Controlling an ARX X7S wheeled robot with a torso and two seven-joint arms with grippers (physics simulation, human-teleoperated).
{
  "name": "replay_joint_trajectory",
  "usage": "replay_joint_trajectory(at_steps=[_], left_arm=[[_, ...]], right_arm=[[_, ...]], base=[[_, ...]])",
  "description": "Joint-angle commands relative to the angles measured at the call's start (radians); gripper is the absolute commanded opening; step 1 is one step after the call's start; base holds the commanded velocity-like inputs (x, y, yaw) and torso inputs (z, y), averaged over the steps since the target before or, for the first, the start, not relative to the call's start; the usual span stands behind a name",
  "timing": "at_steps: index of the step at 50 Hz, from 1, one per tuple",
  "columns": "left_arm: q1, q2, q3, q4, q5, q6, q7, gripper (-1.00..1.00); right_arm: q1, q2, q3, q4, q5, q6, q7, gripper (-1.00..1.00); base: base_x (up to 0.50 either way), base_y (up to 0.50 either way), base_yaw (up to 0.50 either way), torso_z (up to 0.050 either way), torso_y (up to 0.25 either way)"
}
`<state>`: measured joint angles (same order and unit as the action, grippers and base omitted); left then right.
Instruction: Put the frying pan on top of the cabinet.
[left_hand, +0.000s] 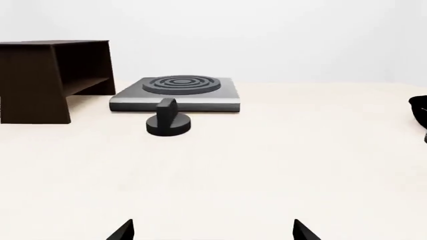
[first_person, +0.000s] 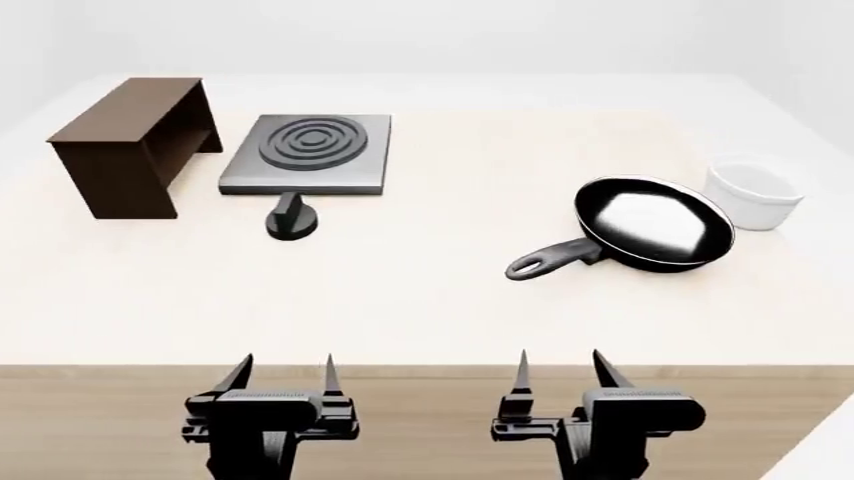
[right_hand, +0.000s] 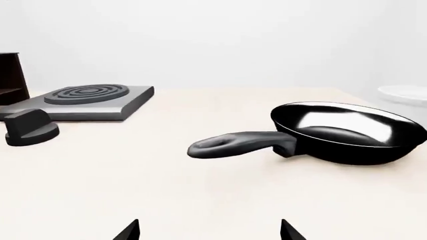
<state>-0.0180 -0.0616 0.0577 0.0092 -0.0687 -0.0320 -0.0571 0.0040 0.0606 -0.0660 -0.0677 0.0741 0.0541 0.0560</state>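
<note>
Nearest the robot, at the table's front edge, the left gripper (first_person: 283, 378) and the right gripper (first_person: 559, 375) are held low with their fingers spread apart, and nothing is grasped by either. Farther in on the pale table (first_person: 441, 290), the frying pan (first_person: 653, 225) is seen on the right side, upright on the tabletop, its long handle pointed toward the front and the table's middle; its glossy inside is bare, only a bright reflection being shown. Just beyond the pan and to its right, nearly touching its rim, a white bowl (first_person: 754, 194) is set, and its contents cannot be made out. On the left side, a small black knob (first_person: 291, 219) is placed just in front of the grey stove plate (first_person: 311, 152). Beside the plate, to its left, the cabinet (first_person: 132, 144) is stood, with nothing seen on its flat top and a bare shelf shown in its open side, well apart from the pan.
</note>
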Motion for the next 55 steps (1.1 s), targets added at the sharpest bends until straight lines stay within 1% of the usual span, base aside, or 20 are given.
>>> replay_joint_trajectory(at_steps=[1,16,20,21,22,24,26,28,30,32,35,38,55], left_arm=[[-0.005,-0.017,0.021,-0.002,-0.017,-0.008,-0.016,1.00],[-0.008,-0.032,0.043,-0.023,-0.027,0.003,-0.038,1.00],[-0.025,-0.044,0.055,0.020,-0.021,-0.050,-0.046,1.00],[-0.032,-0.049,0.059,0.042,-0.013,-0.073,-0.052,1.00],[-0.060,-0.060,0.052,0.148,-0.045,-0.202,-0.046,1.00],[-0.087,-0.072,0.056,0.219,-0.028,-0.268,-0.064,1.00],[-0.157,-0.080,0.033,0.339,-0.064,-0.434,-0.073,1.00],[-0.205,-0.088,0.023,0.401,-0.079,-0.520,-0.079,1.00],[-0.237,-0.094,0.020,0.432,-0.077,-0.553,-0.089,1.00],[-0.257,-0.098,0.021,0.439,-0.079,-0.571,-0.090,1.00],[-0.256,-0.099,0.023,0.426,-0.080,-0.554,-0.090,1.00],[-0.248,-0.096,0.024,0.404,-0.087,-0.544,-0.086,1.00],[-0.246,-0.106,0.033,0.376,-0.087,-0.524,-0.102,1.00]], right_arm=[[-0.001,0.019,-0.015,-0.017,0.017,0.011,0.021,1.00],[0.005,0.034,-0.031,-0.017,0.029,0.028,0.050,1.00],[0.011,0.044,-0.035,-0.050,0.030,0.060,0.060,1.00],[0.014,0.050,-0.037,-0.073,0.021,0.075,0.068,1.00],[0.050,0.065,-0.009,-0.202,0.078,0.225,0.070,1.00],[0.081,0.081,0.004,-0.298,0.108,0.347,0.076,1.00],[0.150,0.106,0.029,-0.434,0.153,0.511,0.093,1.00],[0.191,0.129,0.022,-0.495,0.144,0.581,0.107,1.00],[0.216,0.143,0.017,-0.518,0.131,0.600,0.116,1.00],[0.232,0.144,0.043,-0.538,0.160,0.636,0.113,1.00],[0.220,0.142,0.065,-0.537,0.177,0.614,0.106,1.00],[0.205,0.146,0.051,-0.518,0.160,0.587,0.107,1.00],[0.198,0.150,0.035,-0.492,0.158,0.558,0.114,1.00]], base=[[0.00,-0.50,0.00,0.000,0.000],[0.00,-0.50,0.00,0.000,0.000],[0.00,-0.50,0.00,0.000,0.000],[0.00,-0.50,0.00,0.000,0.000],[0.00,-0.10,0.00,0.000,0.000],[0.00,0.00,0.00,0.000,0.000],[0.00,0.00,0.00,0.000,0.000],[0.00,0.00,0.00,0.000,0.000],[0.00,0.00,0.00,0.000,0.000],[0.00,0.00,0.00,0.000,0.000],[0.29,0.00,0.00,0.000,0.000],[0.50,0.00,0.00,0.000,0.000],[0.50,0.00,0.00,0.000,0.000]])
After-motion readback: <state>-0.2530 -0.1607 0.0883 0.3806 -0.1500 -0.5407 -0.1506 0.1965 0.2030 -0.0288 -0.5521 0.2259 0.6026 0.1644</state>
